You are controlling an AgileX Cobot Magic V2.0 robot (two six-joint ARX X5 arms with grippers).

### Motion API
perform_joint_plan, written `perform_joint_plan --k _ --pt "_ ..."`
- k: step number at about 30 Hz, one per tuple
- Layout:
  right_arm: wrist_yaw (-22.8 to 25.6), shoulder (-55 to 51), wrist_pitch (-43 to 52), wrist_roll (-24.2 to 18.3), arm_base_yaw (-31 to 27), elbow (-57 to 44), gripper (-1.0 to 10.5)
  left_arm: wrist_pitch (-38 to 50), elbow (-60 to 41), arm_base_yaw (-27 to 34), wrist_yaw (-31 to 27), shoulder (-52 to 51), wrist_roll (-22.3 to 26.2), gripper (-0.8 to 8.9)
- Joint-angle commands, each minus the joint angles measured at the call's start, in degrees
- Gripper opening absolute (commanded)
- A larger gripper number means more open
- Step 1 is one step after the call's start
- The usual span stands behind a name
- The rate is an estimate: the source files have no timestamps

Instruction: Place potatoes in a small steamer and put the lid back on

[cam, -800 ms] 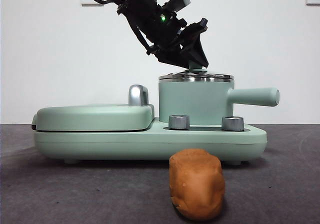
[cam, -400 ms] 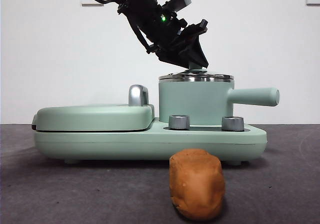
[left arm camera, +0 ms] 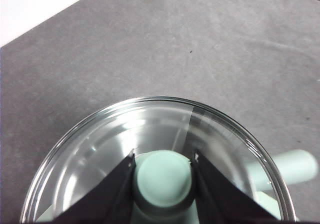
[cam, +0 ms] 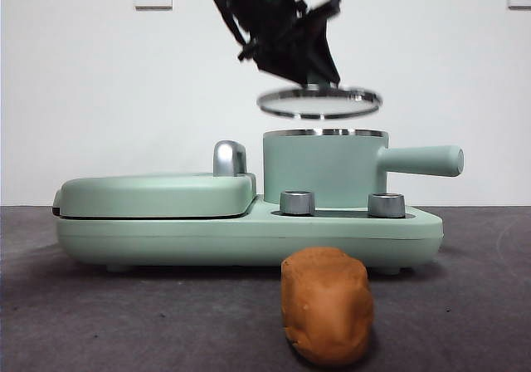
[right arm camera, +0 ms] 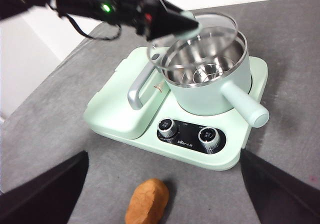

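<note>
Glass lid (cam: 319,102) pinched by left gripper (left arm camera: 163,165), above steamer (cam: 323,169).

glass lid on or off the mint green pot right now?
Off. The left gripper holds the clear glass lid by its knob, in the air above the mint green pot; the front view shows a gap between them.

Black arm (cam: 274,23) with cables, green light, tapered black end effector (left arm camera: 164,184) jaws.
</note>
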Motion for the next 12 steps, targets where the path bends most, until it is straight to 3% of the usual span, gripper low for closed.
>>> perform_joint_plan --k 1,12 --pt "-0.17 0.94 -0.74 1.55 0.09 1.75 4.8 -3.39 5.44 -0.37 0.24 -0.5 0.44 0.17" --pt "1.14 10.1 -7.19 2.84 4.87 6.4 4.8 -9.77 6.82 2.43 0.24 -5.46 3.23 0.17"
